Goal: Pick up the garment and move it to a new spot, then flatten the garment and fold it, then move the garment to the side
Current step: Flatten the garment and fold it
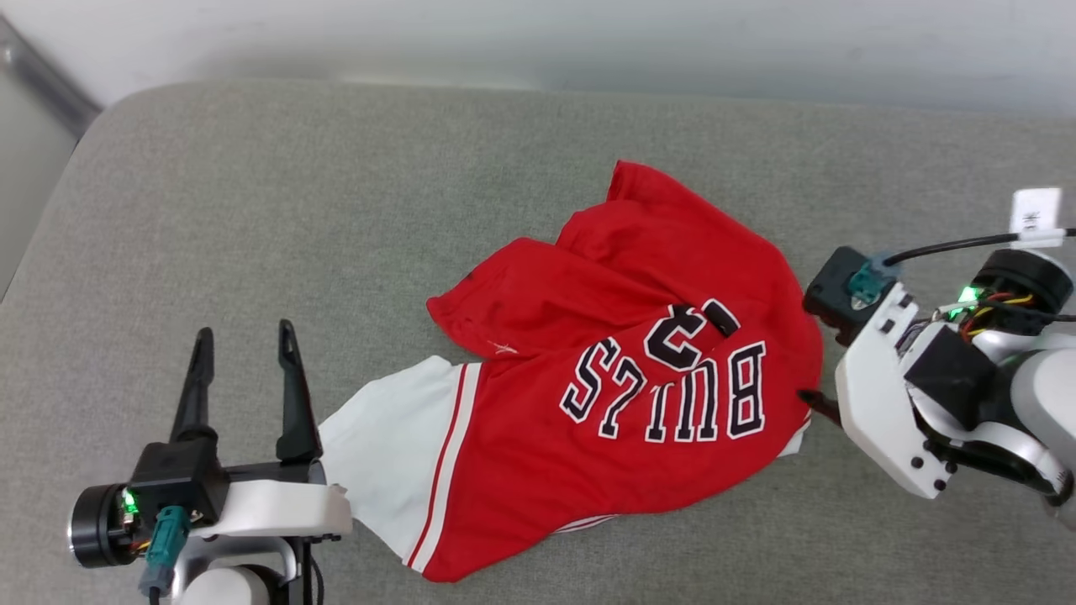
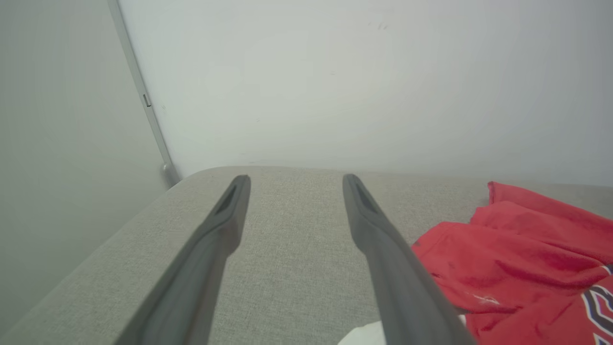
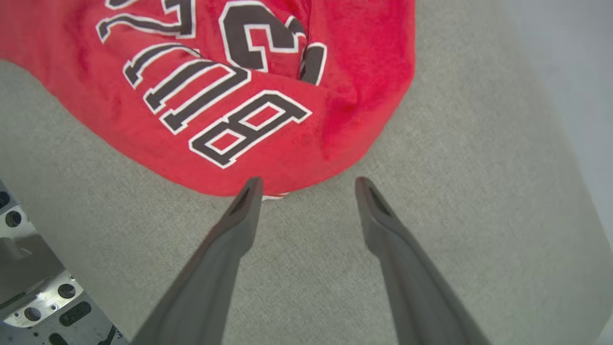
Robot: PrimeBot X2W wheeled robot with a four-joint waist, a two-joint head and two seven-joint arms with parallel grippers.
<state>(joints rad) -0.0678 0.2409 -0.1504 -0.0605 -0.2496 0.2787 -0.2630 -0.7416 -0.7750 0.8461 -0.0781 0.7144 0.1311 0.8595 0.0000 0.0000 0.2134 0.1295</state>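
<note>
reaching for the first pick-up seems to be the step in hand: the garment [image 1: 639,420] lies rumpled and half doubled over itself, right of the middle of the grey fabric-covered counter [image 1: 252,210], neither flattened nor folded. the right gripper [image 3: 307,181] sits at its right edge with jaws wide and nothing held, one fingertip just at the red hem. the left gripper [image 1: 244,329] waits with jaws wide and empty, just beside the white sleeve [image 1: 387,454]. next, i judge, the right jaws must slide onto the hem and pinch a single layer, not the whole bunch. the black, white-outlined lettering [image 1: 672,395] reads "bulls", with a creased "23" beside it. a white tag [image 1: 1036,214] on the right arm's cable is too small to read.
</note>
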